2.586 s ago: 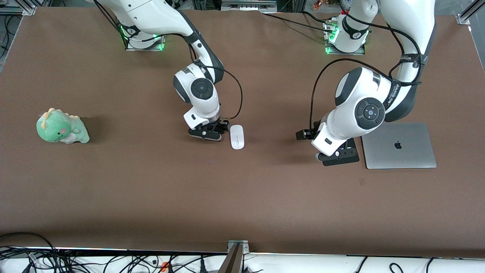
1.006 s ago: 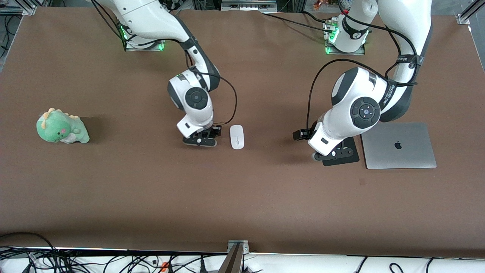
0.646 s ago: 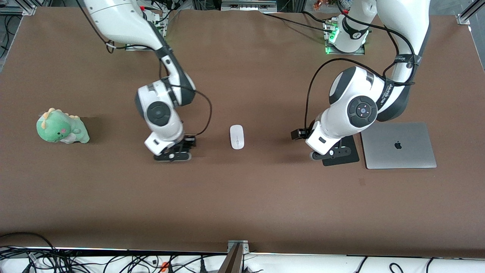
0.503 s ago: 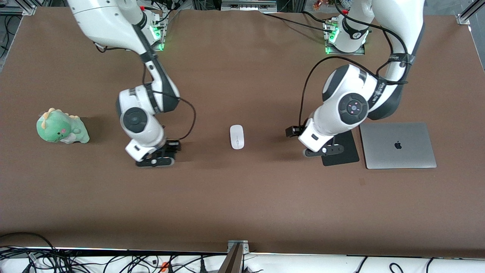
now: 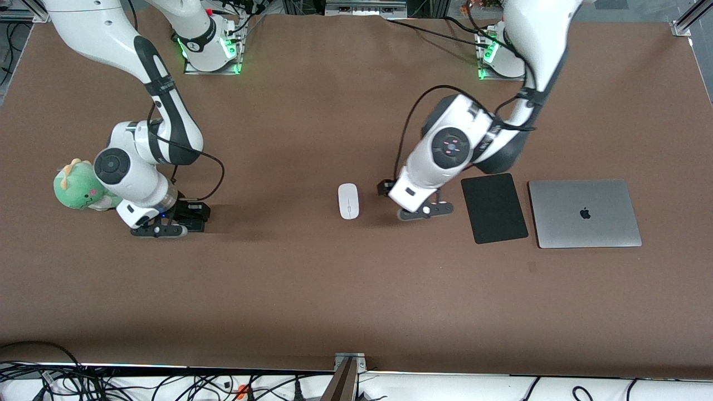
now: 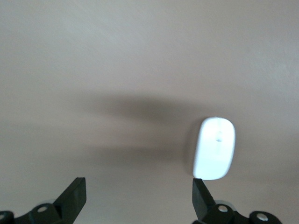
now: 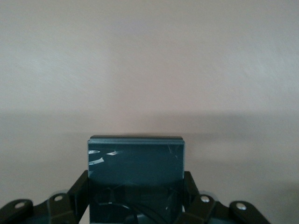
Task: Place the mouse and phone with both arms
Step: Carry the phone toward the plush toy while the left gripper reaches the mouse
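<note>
The brown table [image 5: 345,289] carries everything here. The two white arms are the largest things over it: the right arm [image 5: 139,83] comes from its base at the top of the front view and bends toward its own end of the table, while the left arm [image 5: 501,111] reaches from its base toward the middle.

A closed silver laptop [image 5: 585,213] lies flat at the left arm's end of the table. Just beside it, toward the middle, lies a flat black pad [image 5: 494,207], apart from the laptop by a thin strip of table. A green plush dinosaur [image 5: 78,189] sits at the right arm's end, partly covered in the front view by the right arm's wrist.

The left tool [image 5: 424,210] hangs well above the bare table between the pad and the mouse. In the left wrist view, its fingers [image 6: 77,196] stand wide apart with nothing between them.

The right tool [image 5: 167,223] is low over the table just beside the dinosaur. Its fingers are closed on the phone [image 7: 135,177], a dark glossy slab that sits between them in the right wrist view; whether the phone touches the table I cannot tell.

The mouse [image 5: 348,201] lies on the table near the middle, beside the left tool and touched by nothing.
</note>
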Available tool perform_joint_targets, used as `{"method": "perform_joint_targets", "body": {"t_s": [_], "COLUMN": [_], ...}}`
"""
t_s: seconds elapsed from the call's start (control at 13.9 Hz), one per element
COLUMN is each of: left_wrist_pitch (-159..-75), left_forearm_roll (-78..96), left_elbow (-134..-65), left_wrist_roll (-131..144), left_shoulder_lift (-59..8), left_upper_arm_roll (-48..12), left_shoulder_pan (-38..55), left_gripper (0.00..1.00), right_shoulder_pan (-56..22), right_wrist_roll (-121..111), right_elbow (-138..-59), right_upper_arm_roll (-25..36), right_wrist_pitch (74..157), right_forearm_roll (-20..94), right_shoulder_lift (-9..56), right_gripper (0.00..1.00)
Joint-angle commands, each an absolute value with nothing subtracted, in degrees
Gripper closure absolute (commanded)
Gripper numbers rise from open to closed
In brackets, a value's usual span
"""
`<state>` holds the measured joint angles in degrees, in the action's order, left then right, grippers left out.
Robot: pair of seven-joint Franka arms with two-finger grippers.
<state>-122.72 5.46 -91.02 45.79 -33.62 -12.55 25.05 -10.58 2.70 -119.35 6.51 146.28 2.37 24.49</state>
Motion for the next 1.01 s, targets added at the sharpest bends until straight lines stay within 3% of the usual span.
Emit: {"method": "perform_joint_targets", "body": {"t_s": [0.0,0.43,0.93], "left_wrist_pitch": [-126.81,-127.09,-132.97], "left_forearm_roll": [5.45,-2.96,-6.42], "left_elbow": [-88.43,-77.79,-77.08], "left_wrist_roll": [53.51,53.53,53.35], "left_shoulder_lift": [-37.60,-47.45,-51.94], "left_upper_arm_roll": [-11.25,-11.16,-11.16], "left_shoulder_pan": [31.36,35.95,37.88], "left_gripper": [0.00,0.00,0.00], "right_shoulder_pan": [-7.13,-2.73,-1.41], "right_wrist_roll": [-1.48,-3.43,-4.74], "right_elbow": [-126.90,-128.76,-128.58], "right_upper_arm_roll": [5.89,5.89,5.89], "right_wrist_pitch": [150.81,153.28,155.55], "right_forearm_roll": [3.43,3.52,3.52], "right_shoulder_lift": [19.69,20.74,23.99], "right_gripper": [0.55,0.55,0.51]}}
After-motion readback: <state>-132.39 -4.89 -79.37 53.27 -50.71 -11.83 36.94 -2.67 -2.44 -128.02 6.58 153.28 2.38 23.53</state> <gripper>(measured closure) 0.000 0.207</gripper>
